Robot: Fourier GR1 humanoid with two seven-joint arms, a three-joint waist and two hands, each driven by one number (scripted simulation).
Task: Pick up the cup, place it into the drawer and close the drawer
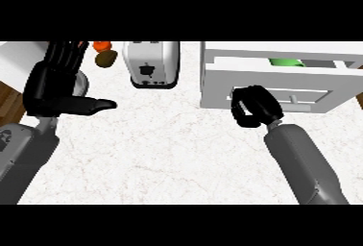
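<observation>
Plainly, the risks sit on both sides. My left hand point(60, 84), black on a grey forearm, rests open with its fingers straight up and its thumb stuck out sideways. Just past its fingertips lie a small round orange fruit point(102, 45) and a duller brownish-green one point(106, 58), and a careless swing would send both rolling along the white veined stone counter point(163, 144). To the right of that thumb stands the boxy polished-metal toaster point(151, 62), well apart from either hand and no worry.

My right hand point(255, 106) is curled into a fist with nothing in it. Its knuckles are against, or just short of, the flat front of the white box-shaped drawer point(319, 84); I can't quite tell whether they touch. The green cup point(285, 62) already sits inside the open drawer, beyond that hand and a little to its right, with only part of it showing.

I judge that a push from here would land left of the front's middle, so the drawer could skew and bind in its frame. A sudden shove could also tip the smooth, light-looking cup. The drawer's faces look matt, painted and square-edged, while the hand's fingers are glossy and rounded.
</observation>
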